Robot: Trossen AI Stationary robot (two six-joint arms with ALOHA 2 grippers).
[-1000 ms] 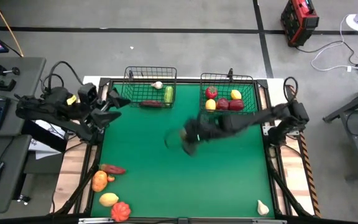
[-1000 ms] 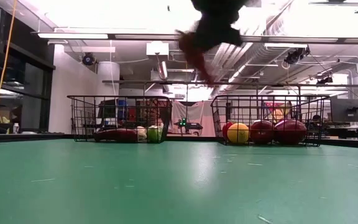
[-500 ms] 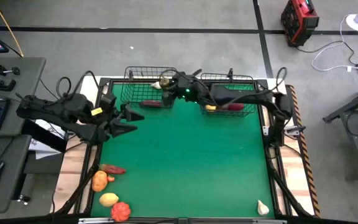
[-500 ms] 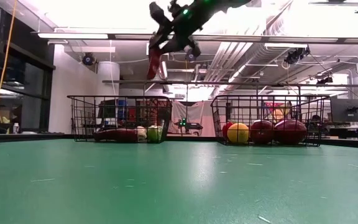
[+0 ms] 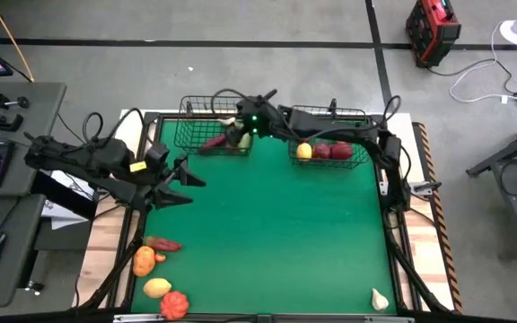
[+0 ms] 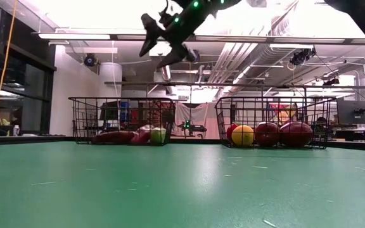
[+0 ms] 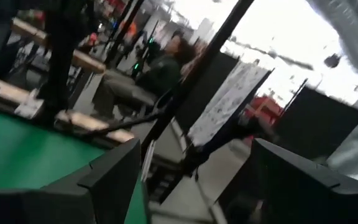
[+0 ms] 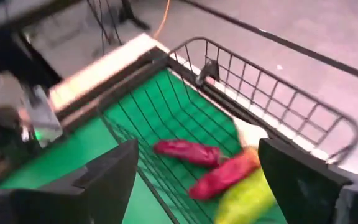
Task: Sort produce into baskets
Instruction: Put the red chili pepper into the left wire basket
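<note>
Two red peppers [image 8: 207,163] now lie in left basket [image 5: 196,135].

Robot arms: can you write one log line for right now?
right gripper: open, above left basket | red pepper: inside | left gripper: open, waiting at table's left

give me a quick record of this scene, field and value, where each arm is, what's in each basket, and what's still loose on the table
right gripper: over the left basket, jaws open, empty
left gripper: over the table's left side, jaws open
left basket: two dark red pieces, a green piece, a white piece
right basket: red pieces and a yellow piece
loose, front left: a dark red piece, an orange piece, a yellow piece, a red piece
loose, front right: a white piece
</note>
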